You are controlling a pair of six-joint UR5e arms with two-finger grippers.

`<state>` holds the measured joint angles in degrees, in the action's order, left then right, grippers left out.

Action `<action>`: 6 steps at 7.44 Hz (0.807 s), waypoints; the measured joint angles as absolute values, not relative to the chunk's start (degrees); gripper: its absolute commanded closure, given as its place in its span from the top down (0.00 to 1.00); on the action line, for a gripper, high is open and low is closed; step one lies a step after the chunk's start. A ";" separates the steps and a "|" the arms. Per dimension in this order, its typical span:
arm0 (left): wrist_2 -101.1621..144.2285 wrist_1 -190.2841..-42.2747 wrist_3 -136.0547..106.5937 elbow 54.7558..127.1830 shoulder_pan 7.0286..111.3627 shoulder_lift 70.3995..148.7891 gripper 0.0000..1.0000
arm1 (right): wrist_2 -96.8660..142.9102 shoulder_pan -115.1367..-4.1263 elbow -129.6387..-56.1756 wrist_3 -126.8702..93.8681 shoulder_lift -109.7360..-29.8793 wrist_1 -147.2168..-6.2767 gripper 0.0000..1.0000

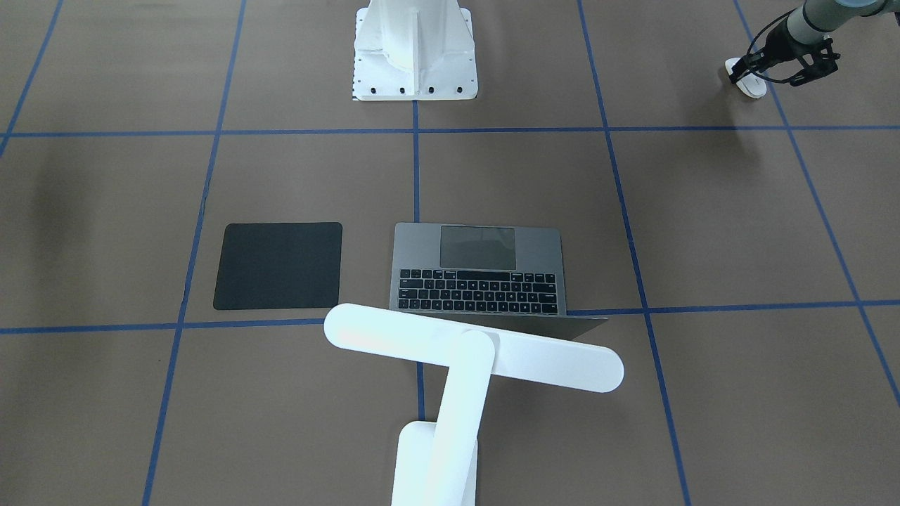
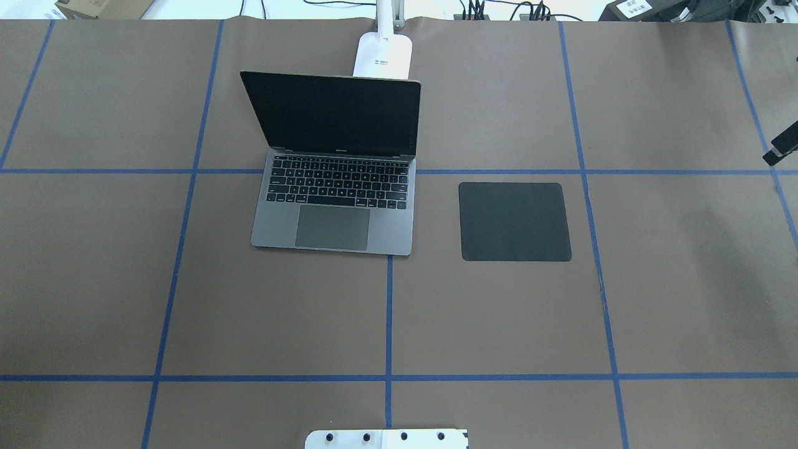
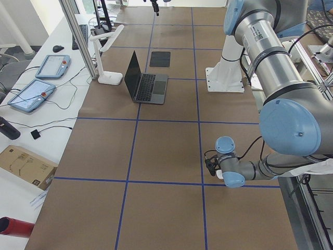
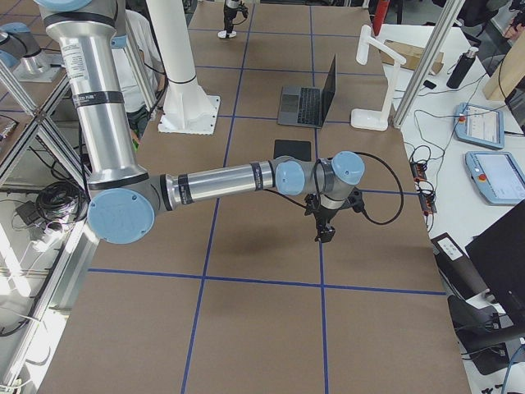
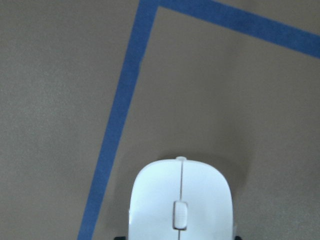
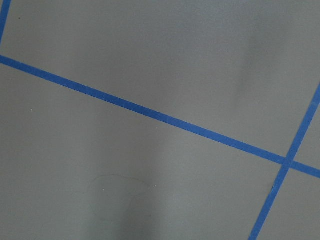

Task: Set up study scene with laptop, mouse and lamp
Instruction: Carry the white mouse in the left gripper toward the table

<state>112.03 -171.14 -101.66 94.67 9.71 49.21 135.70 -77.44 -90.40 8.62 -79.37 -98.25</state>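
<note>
Left gripper (image 1: 747, 74): down low on the mouse (image 5: 180, 200), jaws set against both of its flanks, so it reads as clamped on it in the wrist view and the front view.
Mouse: white and glossy, scroll wheel on the centre line, nose aimed at a corner of blue tape (image 5: 120, 115). Whether it sits on the brown paper (image 2: 280, 312) or hangs just off it, cannot tell.
Mouse location: way out on the robot's left of the table, near the robot's edge, just beside a tape line and well apart from the other items.
Left arm (image 3: 270, 57): reaching down, wrist close to the surface.
Laptop (image 2: 336, 212): open at mid-table, dark screen tilted back, keyboard and trackpad facing the robot.
Lamp (image 1: 471, 351): standing just behind the laptop's lid on the operators' side, its bar head stretched across above the lid's edge.
Mat (image 2: 514, 221): flat black square, lying just beside the laptop on the robot's right, not touching it.
Right gripper (image 4: 326, 231): hanging over the table and pointing down, well out on the robot's right. Only a dark sliver shows at the overhead view's edge, so wide or narrow, cannot tell. Its wrist camera shows paper and crossing tape.
Pedestal (image 1: 415, 49): white, bolted down at the robot's edge, centre.
</note>
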 measured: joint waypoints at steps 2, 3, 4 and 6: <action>112.12 -173.24 -101.69 96.23 9.96 49.31 0.23 | 135.70 -77.40 -90.43 8.51 -79.34 -98.24 0.99; 112.36 -173.46 -101.69 98.28 10.07 49.82 0.23 | 135.70 -77.37 -90.43 8.47 -79.33 -98.24 0.99; 113.08 -173.03 -101.61 100.85 10.23 50.43 0.23 | 135.70 -77.36 -90.39 8.45 -79.33 -98.20 0.99; 114.06 -169.62 -99.85 105.30 10.79 52.54 0.23 | 135.70 -77.34 -90.40 8.46 -79.29 -98.21 0.99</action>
<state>114.06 -169.62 -99.85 105.30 10.79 52.54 135.70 -77.34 -90.40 8.46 -79.29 -98.21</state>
